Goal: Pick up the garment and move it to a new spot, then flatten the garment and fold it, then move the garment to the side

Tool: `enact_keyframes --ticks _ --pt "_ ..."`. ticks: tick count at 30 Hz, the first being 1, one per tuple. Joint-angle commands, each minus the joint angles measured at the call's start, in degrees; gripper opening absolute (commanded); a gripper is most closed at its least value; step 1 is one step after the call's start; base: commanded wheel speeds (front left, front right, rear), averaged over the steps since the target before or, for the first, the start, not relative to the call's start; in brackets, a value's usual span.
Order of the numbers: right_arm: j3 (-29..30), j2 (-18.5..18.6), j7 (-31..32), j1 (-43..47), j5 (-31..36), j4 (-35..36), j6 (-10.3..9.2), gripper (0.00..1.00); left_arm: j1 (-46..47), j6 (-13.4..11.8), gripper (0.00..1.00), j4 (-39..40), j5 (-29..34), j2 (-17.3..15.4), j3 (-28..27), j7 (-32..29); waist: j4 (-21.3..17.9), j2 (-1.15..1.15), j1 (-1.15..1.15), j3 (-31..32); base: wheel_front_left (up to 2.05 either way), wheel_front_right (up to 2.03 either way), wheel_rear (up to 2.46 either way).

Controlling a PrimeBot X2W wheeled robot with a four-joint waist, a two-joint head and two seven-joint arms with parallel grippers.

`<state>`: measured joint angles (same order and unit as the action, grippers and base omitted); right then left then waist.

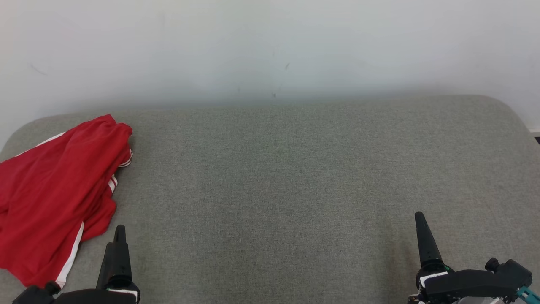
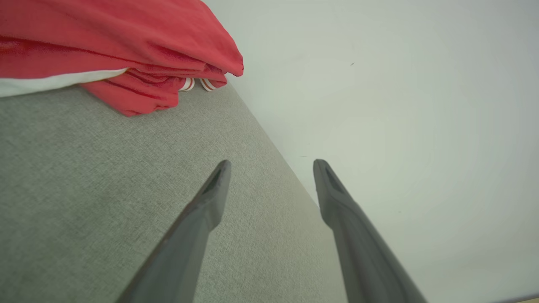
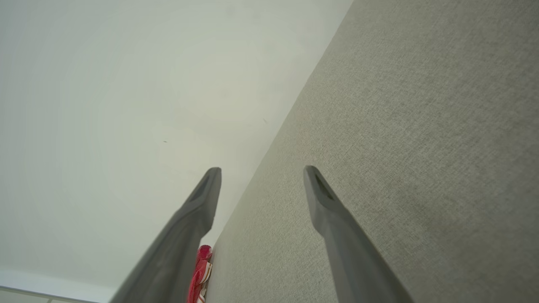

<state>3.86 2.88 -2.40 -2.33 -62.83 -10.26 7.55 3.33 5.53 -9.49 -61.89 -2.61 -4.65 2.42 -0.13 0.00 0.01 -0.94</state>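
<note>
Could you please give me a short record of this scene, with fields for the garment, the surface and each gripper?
garment: red with white stripes, bunched in loose folds, not spread flat
garment place: at the robot's left end of the surface, cut off by the head view's left edge
surface: grey woven fabric, against a pale wall
left gripper: open, empty, near the garment but apart from it
right gripper: open, empty, over bare fabric at the robot's right
garment held by: nothing
</note>
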Motion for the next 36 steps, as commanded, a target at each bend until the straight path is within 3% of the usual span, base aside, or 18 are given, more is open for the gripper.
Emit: enact_keyframes --ticks 1,16,36 --pt "-0.1 0.0 -0.5 -0.3 1.8 1.1 -0.03 1.0 -0.1 -0.2 1.0 1.2 2.1 -0.2 0.2 0.4 0.0 0.0 -0.01 0.0 0.0 0.0 0.0" --pt "-0.6 0.0 -3.4 0.7 16.3 2.6 -0.05 1.0 -1.2 -3.1 1.0 2.5 22.4 -0.7 3.0 3.3 0.0 0.0 -0.01 -0.3 0.0 0.0 0.0" --pt "-0.8 0.0 -6.6 1.8 31.7 3.5 -0.07 1.0 -2.0 -5.3 1.0 3.2 36.1 -2.5 6.3 6.6 0.2 0.0 -0.01 -0.6 0.0 0.0 0.0"
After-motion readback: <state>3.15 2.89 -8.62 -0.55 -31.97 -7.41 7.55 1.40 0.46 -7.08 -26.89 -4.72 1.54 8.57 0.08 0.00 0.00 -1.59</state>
